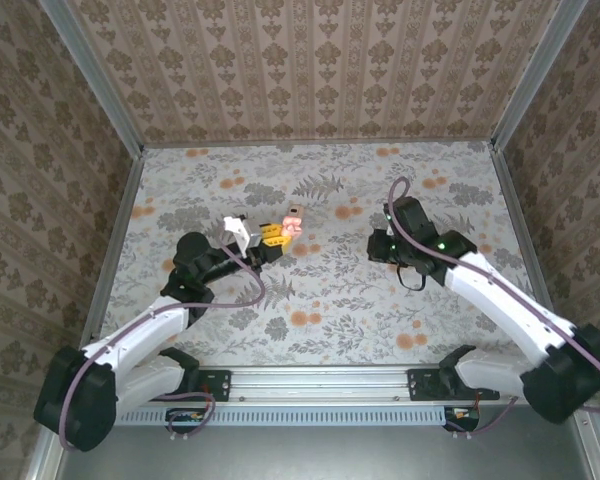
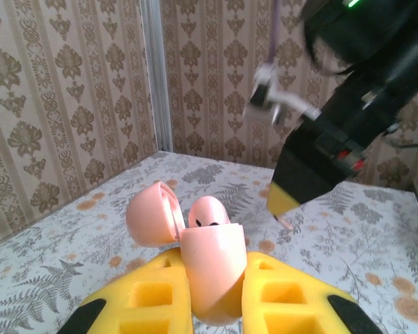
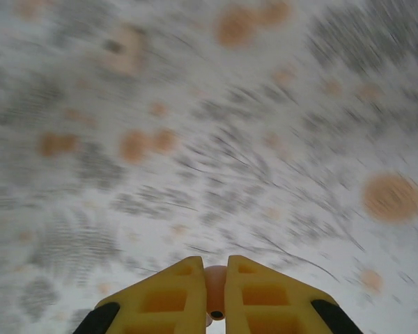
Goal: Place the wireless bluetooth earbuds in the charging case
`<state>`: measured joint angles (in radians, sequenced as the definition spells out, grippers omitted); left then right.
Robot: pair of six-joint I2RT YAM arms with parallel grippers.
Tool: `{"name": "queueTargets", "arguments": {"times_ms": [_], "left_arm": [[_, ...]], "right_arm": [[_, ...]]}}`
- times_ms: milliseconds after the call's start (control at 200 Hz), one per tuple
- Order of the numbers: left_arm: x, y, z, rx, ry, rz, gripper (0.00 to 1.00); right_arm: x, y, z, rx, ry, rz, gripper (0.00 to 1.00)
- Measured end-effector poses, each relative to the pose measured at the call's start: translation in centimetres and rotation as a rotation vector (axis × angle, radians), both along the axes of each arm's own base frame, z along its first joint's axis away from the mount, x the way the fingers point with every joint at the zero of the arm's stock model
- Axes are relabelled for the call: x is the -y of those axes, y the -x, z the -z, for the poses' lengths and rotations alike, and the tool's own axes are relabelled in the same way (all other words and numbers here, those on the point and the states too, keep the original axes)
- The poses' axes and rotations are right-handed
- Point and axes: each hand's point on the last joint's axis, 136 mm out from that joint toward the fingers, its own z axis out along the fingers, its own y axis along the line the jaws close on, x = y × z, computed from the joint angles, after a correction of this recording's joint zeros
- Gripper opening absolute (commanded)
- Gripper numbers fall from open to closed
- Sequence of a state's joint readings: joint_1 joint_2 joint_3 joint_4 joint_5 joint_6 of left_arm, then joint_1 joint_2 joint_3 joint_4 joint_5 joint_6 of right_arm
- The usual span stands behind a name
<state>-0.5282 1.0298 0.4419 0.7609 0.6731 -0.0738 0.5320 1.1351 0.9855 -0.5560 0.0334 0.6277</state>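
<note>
My left gripper [image 2: 216, 259] is shut on the pink charging case [image 2: 212, 275], holding it upright above the table between yellow fingers [image 2: 153, 292]. The case's lid [image 2: 150, 212] is hinged open to the left. One pink earbud [image 2: 209, 211] sits in the case with its top showing. In the top view the case [image 1: 293, 218] is left of the table's centre, in front of the left gripper [image 1: 270, 240]. My right gripper [image 3: 216, 264] is shut on another pink earbud [image 3: 215, 296]. In the left wrist view its yellow finger [image 2: 292, 188] hangs just right of the case, and the earbud's stem [image 2: 284, 222] pokes out below it.
The floral-patterned table [image 1: 320, 300] is enclosed by wallpapered walls with metal corner posts [image 1: 90, 70]. The right arm [image 1: 480, 285] reaches in from the lower right. The table under the right wrist is motion-blurred.
</note>
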Motion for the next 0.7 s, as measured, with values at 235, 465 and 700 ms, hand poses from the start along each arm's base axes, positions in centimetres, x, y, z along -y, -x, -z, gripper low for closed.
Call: {"name": "queueTargets", "arguments": {"times_ms": [235, 465, 700], "left_arm": [[-0.3, -0.1, -3.3, 0.03, 0.143, 0.004, 0.0], [-0.6, 0.4, -4.9, 0.045, 0.205, 0.022, 0.0], [-0.8, 0.9, -5.8, 0.051, 0.23, 0.031, 0.0]], "right_arm": [[-3.9, 0.7, -10.5, 0.359, -0.129, -0.125, 0.08], [-8.8, 0.6, -16.0, 0.523, -0.186, -0.272, 0.1], [-11.8, 1.0, -19.7, 0.636, -0.247, -0.371, 0.11]]}}
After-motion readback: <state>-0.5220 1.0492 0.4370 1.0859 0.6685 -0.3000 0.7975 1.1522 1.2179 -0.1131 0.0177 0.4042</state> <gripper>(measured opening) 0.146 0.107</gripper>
